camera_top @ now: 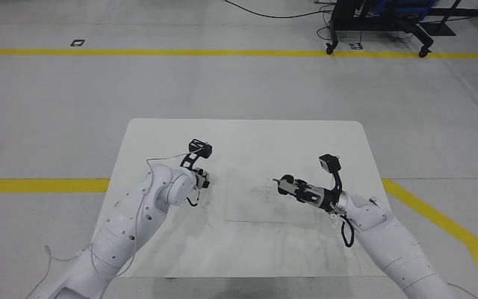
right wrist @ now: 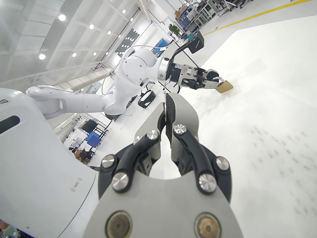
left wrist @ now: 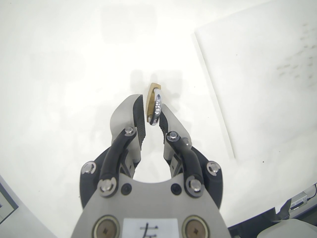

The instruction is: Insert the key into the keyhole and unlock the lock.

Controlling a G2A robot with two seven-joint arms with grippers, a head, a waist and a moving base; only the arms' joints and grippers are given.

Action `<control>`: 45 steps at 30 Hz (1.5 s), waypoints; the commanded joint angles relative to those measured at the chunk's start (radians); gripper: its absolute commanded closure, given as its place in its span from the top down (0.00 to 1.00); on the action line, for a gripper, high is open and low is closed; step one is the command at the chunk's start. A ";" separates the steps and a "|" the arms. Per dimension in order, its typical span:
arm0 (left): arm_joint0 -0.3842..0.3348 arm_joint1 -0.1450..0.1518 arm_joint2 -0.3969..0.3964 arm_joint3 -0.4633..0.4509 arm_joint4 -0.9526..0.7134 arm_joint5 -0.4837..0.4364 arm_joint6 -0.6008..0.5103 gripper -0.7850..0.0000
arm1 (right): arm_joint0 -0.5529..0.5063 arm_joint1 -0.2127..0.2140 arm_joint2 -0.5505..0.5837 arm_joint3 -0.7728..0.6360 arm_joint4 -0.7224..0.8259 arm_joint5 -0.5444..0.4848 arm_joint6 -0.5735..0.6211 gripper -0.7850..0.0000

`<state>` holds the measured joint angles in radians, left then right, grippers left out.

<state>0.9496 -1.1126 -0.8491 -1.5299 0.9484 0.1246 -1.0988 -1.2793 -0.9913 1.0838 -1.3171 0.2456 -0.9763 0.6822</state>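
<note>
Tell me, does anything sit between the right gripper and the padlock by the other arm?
Nothing visible does: just table surface lies between the right gripper and the padlock between the left gripper's fingers.

This is a big industrial hall fitted out as a robotics lab. The pale, glossy floor (camera_top: 224,90) carries yellow lane lines (camera_top: 224,52) and a small floor hatch (camera_top: 78,42). The white desk (camera_top: 246,142) stands alone in open space. At the far right, a black wheeled frame (camera_top: 377,24) trails cables (camera_top: 269,15). The right wrist view shows a high, white-beamed ceiling (right wrist: 49,6) with round lamps (right wrist: 62,17), distant rows of workbenches (right wrist: 205,3) and blue screens (right wrist: 93,138).
</note>
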 commanded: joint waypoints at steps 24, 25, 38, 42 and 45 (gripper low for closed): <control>-0.028 -0.031 -0.005 0.056 -0.002 -0.032 0.012 0.00 | 0.000 0.000 0.000 0.000 0.000 0.000 0.000 0.00; -0.029 -0.032 -0.006 0.059 -0.004 -0.035 0.012 0.00 | 0.000 0.000 0.000 0.000 0.000 0.000 0.000 0.00; 0.071 -0.005 -0.207 0.041 -0.276 -0.327 0.265 0.00 | 0.000 0.000 0.000 0.000 0.000 0.000 0.000 0.00; 0.166 0.022 -0.355 0.001 -0.439 -0.570 0.393 0.00 | 0.000 0.000 0.000 0.000 0.000 0.000 0.000 0.00; 0.219 0.036 -0.430 -0.020 -0.504 -0.767 0.483 0.00 | 0.000 0.000 0.000 0.000 0.000 0.000 0.000 0.00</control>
<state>1.1494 -1.0804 -1.2546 -1.5442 0.4575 -0.5551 -0.6539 -1.2793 -0.9913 1.0838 -1.3171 0.2456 -0.9763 0.6822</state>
